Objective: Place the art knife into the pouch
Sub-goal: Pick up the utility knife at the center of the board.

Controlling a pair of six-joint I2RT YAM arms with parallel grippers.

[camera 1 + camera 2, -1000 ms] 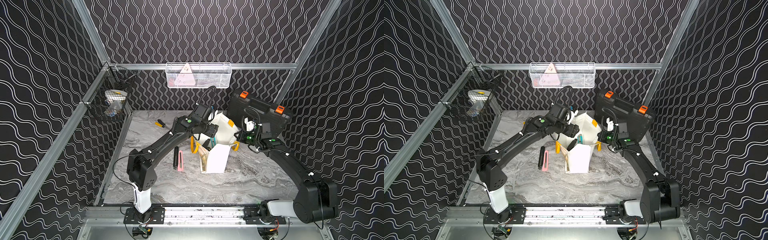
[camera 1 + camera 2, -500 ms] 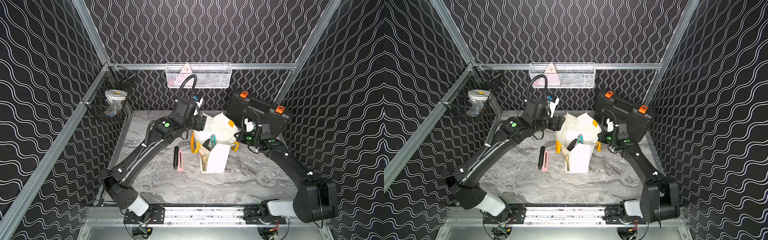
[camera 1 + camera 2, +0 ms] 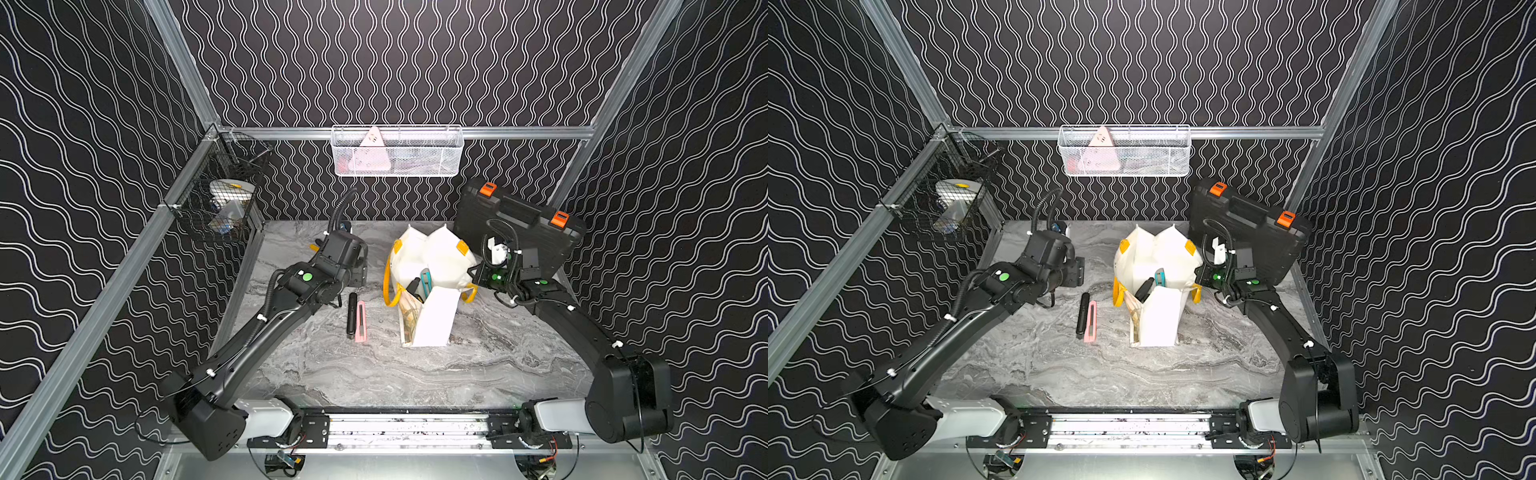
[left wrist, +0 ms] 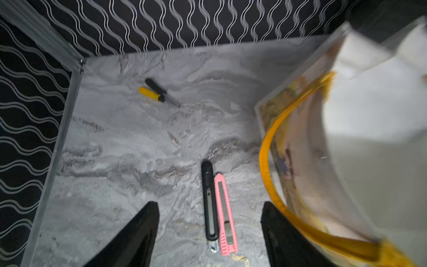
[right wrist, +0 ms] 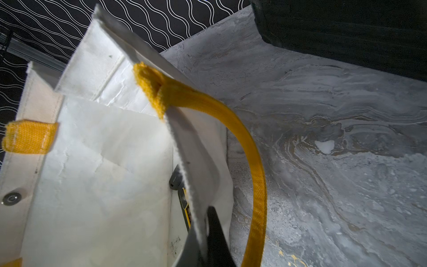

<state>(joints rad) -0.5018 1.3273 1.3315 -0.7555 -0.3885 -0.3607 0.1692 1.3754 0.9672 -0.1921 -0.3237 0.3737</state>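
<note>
1. the pouch (image 3: 432,320) stands upright on the marble table (image 3: 374,374). its mouth gapes upward, its printed face is toward the left arm's side, and a yellow handle hangs outside on each side.
2. inside it, in both top views, are a teal art knife (image 3: 425,277) (image 3: 1159,277) and a black-handled cutter (image 3: 413,286) just beside it. only their upper ends show in the mouth.
3. the teal art knife's long axis is near upright, leaning slightly. the visible end points up and out of the mouth, and cloth hides the rest. i cannot tell which end is the blade.
4. the right gripper (image 5: 203,222) is clamped on the pouch's rim on the right arm's side, with cloth pinched between its fingers.
5. the left gripper (image 4: 208,203) hangs over the table beside the pouch, fingers spread apart with nothing between them.
6. under it a black knife (image 4: 209,203) and a pink knife (image 4: 225,212) lie flat and touching, their long axes parallel and running front to back.
7. the white wire basket (image 3: 436,133) on the back rail holds a pale triangular thing (image 3: 371,153).
8. the black mesh basket (image 3: 195,224) holds a white roll (image 3: 230,191).
9. the black hard case (image 3: 519,232) is closed and stands behind the pouch.
</note>
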